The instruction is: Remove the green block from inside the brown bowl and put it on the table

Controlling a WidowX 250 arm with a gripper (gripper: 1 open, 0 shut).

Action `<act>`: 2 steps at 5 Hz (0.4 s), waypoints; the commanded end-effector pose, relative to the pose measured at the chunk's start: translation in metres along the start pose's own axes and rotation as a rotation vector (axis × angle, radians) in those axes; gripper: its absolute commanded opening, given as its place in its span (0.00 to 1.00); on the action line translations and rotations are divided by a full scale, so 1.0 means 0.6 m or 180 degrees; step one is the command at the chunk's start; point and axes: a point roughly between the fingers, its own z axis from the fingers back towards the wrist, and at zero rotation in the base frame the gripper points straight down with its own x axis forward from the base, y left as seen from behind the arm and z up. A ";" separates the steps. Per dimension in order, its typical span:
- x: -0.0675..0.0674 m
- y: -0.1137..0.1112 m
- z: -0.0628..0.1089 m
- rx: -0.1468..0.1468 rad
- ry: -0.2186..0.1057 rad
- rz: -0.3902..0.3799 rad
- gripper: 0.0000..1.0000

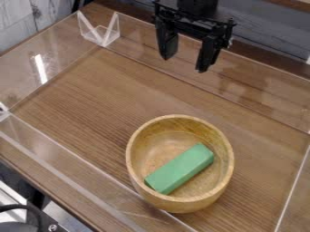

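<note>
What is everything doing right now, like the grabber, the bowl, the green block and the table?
Gripper: open, up above the table, holding nothing.
Brown bowl: upright on the table, with the block in it.
Green block: lying inside the bowl, not taken out yet.
Table: holding up the bowl.

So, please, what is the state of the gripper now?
Gripper: open, holding nothing, above the table and away from the brown bowl.
</note>
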 end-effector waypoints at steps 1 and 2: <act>-0.017 -0.010 -0.009 0.0001 0.0023 -0.0024 1.00; -0.066 -0.037 -0.010 0.0029 -0.0129 -0.0195 1.00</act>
